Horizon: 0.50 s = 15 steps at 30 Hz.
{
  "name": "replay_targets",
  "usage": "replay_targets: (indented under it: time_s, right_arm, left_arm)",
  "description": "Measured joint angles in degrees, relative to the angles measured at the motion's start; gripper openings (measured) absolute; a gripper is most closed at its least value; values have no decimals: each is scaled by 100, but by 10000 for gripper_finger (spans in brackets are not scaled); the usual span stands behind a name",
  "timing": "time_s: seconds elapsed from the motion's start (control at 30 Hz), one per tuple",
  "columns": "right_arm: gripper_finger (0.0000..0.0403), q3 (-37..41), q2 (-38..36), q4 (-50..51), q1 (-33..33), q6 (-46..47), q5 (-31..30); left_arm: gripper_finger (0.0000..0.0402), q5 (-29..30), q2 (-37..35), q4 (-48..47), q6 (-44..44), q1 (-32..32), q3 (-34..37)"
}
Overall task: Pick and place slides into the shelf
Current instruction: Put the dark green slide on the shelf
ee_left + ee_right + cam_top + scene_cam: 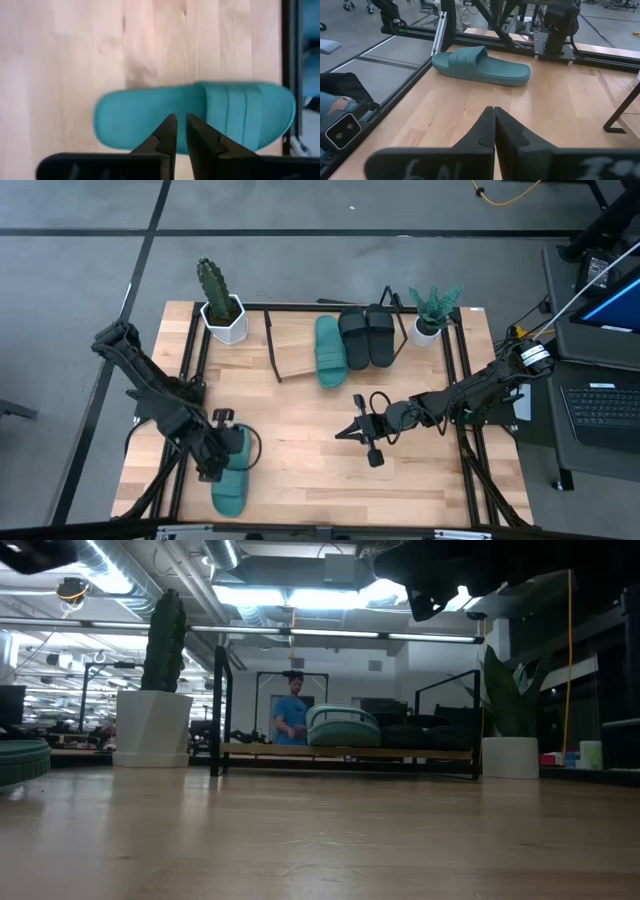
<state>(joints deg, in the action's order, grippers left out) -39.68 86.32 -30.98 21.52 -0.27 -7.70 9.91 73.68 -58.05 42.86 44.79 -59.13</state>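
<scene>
One teal slide lies flat, sole down, on the tabletop near its left near corner. My left gripper hovers above it, pointing steeply down. Its fingertips are almost together and nothing is in the narrow slit between them. The shelf stands at the far middle. On it rest another teal slide and two black slides, side by side. My right gripper waits shut above the table's middle, pointing toward the left edge.
A cactus in a white pot stands left of the shelf and a leafy plant in a white pot right of it. Black frame rails run along both table sides. A person stands in the room beyond. Bare wood lies before the shelf.
</scene>
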Motion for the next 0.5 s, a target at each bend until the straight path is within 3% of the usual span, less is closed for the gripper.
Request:
replay_targets:
  time_s: [0.17, 0.33, 0.5]
  right_arm:
    - [3, 0, 0, 11, 0, -23, 30]
    - [3, 0, 0, 39, -2, -22, 31]
    - [3, 0, 0, 40, -1, -19, 32]
  left_arm:
    - [17, 456, -467, 129, -298, -65, 219]
    - [3, 529, -830, 465, -306, -189, 958]
    - [2, -92, -978, 1149, -300, -375, 1494]
